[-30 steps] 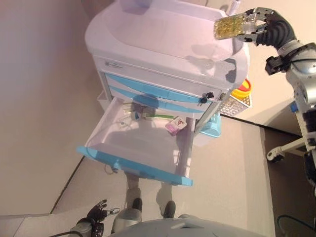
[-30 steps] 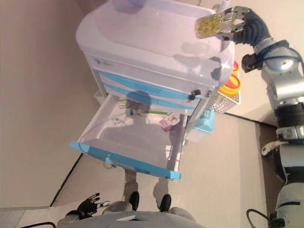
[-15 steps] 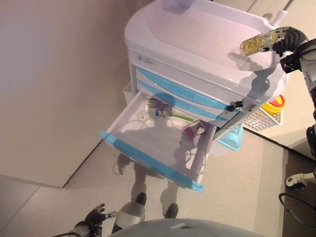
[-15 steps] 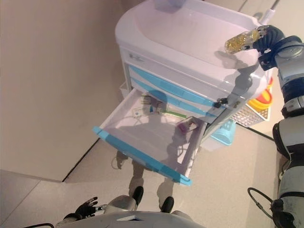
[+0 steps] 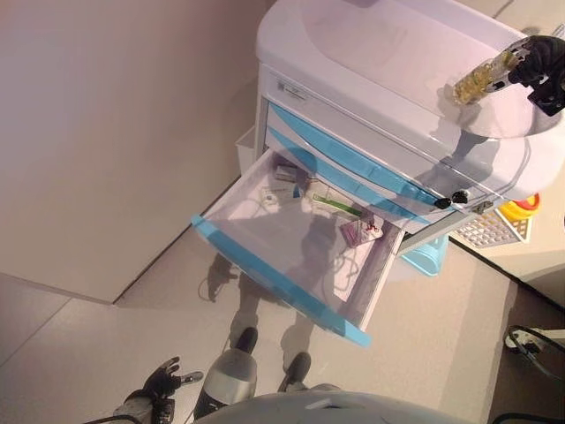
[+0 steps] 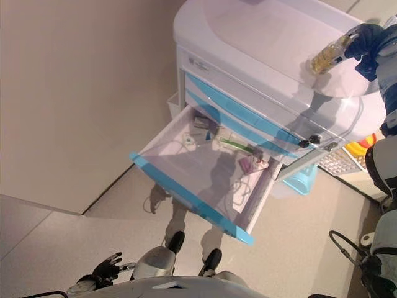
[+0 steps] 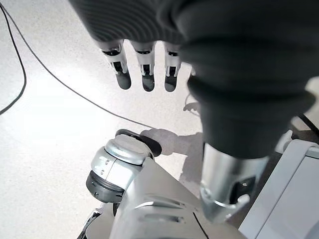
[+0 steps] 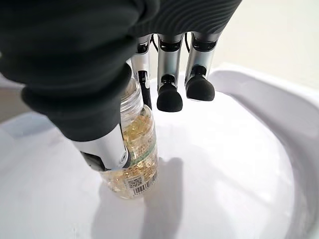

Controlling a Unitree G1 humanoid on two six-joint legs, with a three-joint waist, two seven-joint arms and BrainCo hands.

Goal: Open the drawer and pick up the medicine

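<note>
A clear medicine bottle (image 5: 481,79) full of yellow capsules is in my right hand (image 5: 540,69), over the right end of the white cart's top (image 5: 380,44). In the right wrist view the thumb (image 8: 99,144) and a finger pinch the bottle (image 8: 132,149), with its base at or just above the white top. The cart's lowest blue-fronted drawer (image 5: 274,278) stands pulled out. My left hand (image 5: 159,384) hangs low near the floor with straight fingers (image 7: 144,69) and holds nothing.
In the open drawer lie a pink box (image 5: 360,232), a green strip (image 5: 334,205) and small packs (image 5: 284,172). A white basket (image 5: 490,230), a yellow container (image 5: 523,205) and a light-blue bin (image 5: 428,256) hang at the cart's right side. A wall runs along the left.
The whole picture has shifted, so the camera has moved. My right hand with the bottle has come down closer to the cart's top. The drawer stays open.
</note>
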